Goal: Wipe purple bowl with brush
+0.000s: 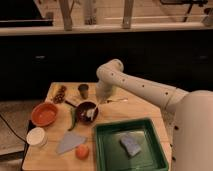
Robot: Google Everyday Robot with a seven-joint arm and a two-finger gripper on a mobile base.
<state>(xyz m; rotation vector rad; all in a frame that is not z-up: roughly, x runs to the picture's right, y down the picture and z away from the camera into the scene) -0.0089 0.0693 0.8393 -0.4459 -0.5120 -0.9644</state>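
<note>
While the hand [100,99] grips the brush [91,113] by its thin handle over the purple bowl's [81,107] 1 o'clock rim, the white head sits inside the bowl, mid-worktop [117,111]; orange bowl [44,113] at its 9 o'clock, dark cup [83,90] at 12, green tray [100,146] at 4

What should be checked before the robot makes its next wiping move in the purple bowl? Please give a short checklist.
1. Gripper over the purple bowl: ok, it hangs at the bowl's back right rim.
2. Head of the brush inside the bowl: ok, the white bristles show in it.
3. Bristles pressing on the bowl's inside: cannot tell.
4. Bowl upright on the table: ok.
5. Small dark cup out of the way: ok, though it stands close behind the bowl.
6. Orange bowl apart from the purple one: ok, it sits to the left.
</note>
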